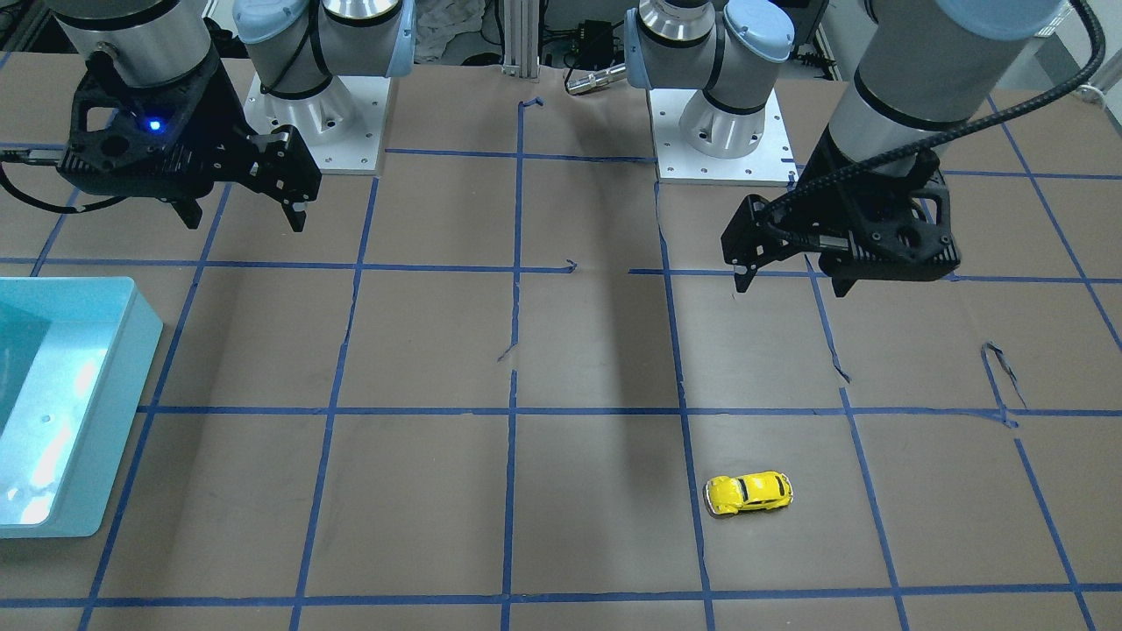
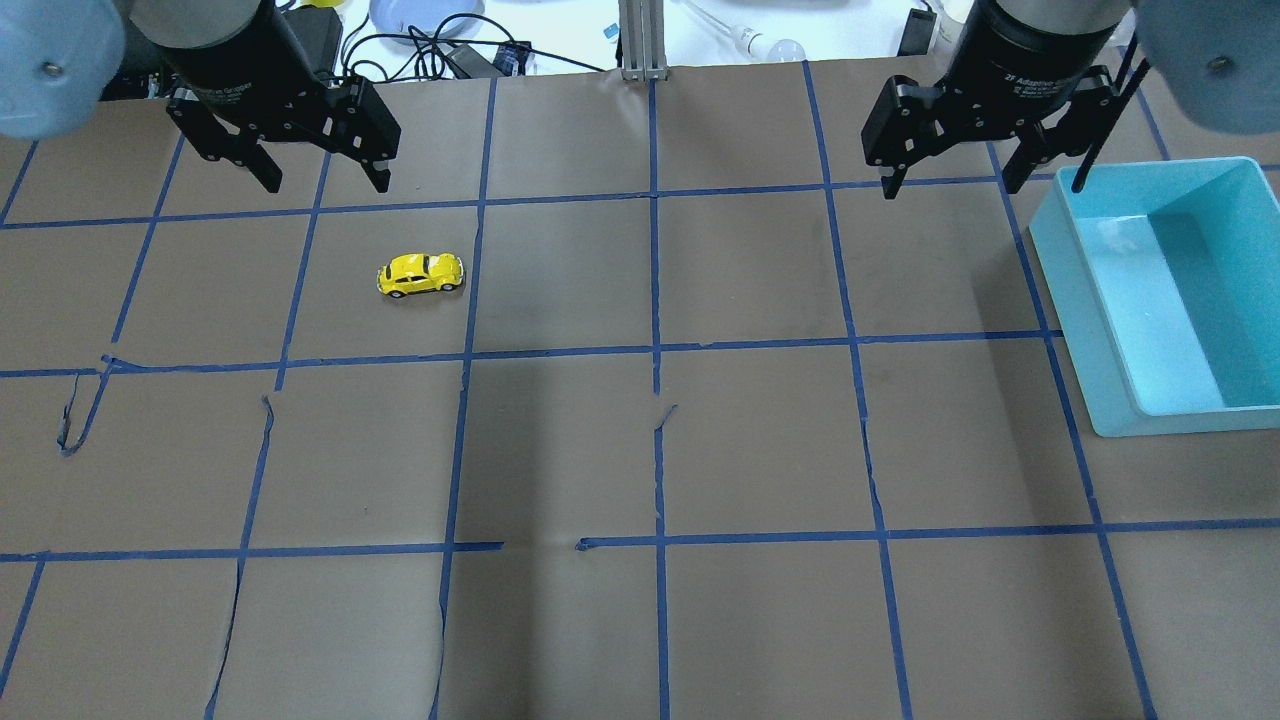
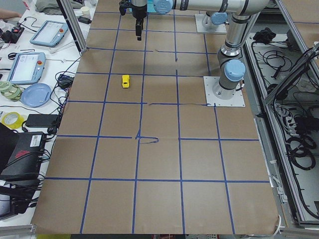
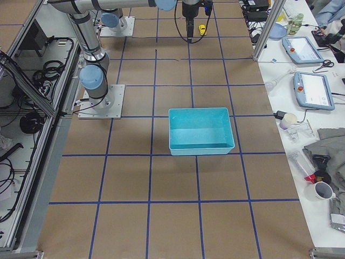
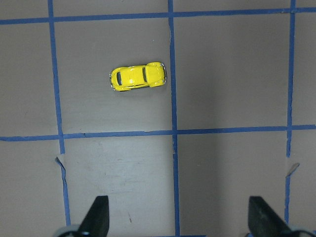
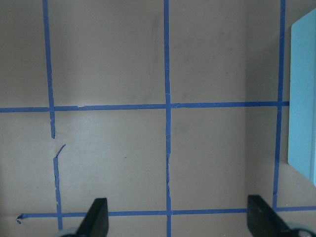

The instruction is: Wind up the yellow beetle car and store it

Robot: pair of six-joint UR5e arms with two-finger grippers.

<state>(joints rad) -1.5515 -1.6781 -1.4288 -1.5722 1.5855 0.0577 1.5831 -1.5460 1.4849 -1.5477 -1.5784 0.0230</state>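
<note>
The yellow beetle car stands on its wheels on the brown-paper surface. It is well apart from the turquoise bin, over on the side of the surface away from it. Nothing touches the car, and it is not in the bin, so the task looks to be at its very start, with neither the winding nor the storing done.

The left jaws hang above the surface on the side far from the bin. They are spread wide with nothing between them, and the left wrist view shows the two fingertips low in the picture with the car ahead of them, off to one side. The right jaws hover close by the bin, equally wide open and holding nothing. In the right wrist view only a strip of the bin's wall shows at the edge.

Everything is therefore left to do. Judging from the layout, the arm farther from the bin is the better placed to take the car, which must then be wound, probably by drawing it back along the surface. After that it has to cross the whole width to the bin, perhaps with a hand-over, and be set down inside
</note>
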